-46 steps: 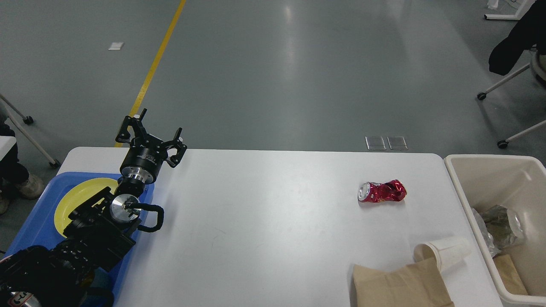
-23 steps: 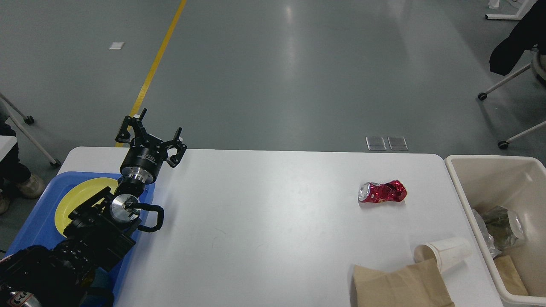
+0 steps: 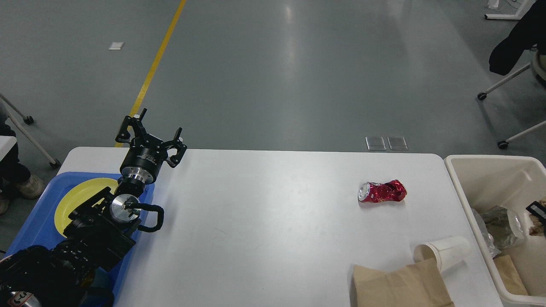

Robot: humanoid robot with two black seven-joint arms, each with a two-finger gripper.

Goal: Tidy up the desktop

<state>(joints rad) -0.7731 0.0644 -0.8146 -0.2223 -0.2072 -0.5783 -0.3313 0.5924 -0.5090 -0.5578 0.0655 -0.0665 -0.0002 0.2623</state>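
A small dark part (image 3: 536, 209) with something brownish under it has come into view at the right edge of the frame, over the beige bin (image 3: 463, 194); half a second ago that spot showed only the bin's inside. It may be the right gripper, but too little shows to tell what it is or how any fingers stand. Nothing else has shifted.

The desktop (image 3: 264, 230) fills the lower middle of the frame, a white top with rounded corners running from the blue tray at the lower left to the bin at the lower right. The bin stands just beside the desktop's right end and holds crumpled clear wrapping and brown paper. The blue tray (image 3: 32, 226) lies on the desktop's left end, with a yellow plate (image 3: 79, 196) in it.

The left arm comes in from the lower left corner across the tray. The left gripper (image 3: 150, 134) is raised above the desktop's far left edge, its two fingers spread apart with nothing between them.

At the bottom right a brown paper bag (image 3: 396, 285) lies flat, its top edge touching a white paper cup (image 3: 445, 251) tipped on its side. Further up, well apart from both, a crushed red can (image 3: 381, 191) lies on its side.
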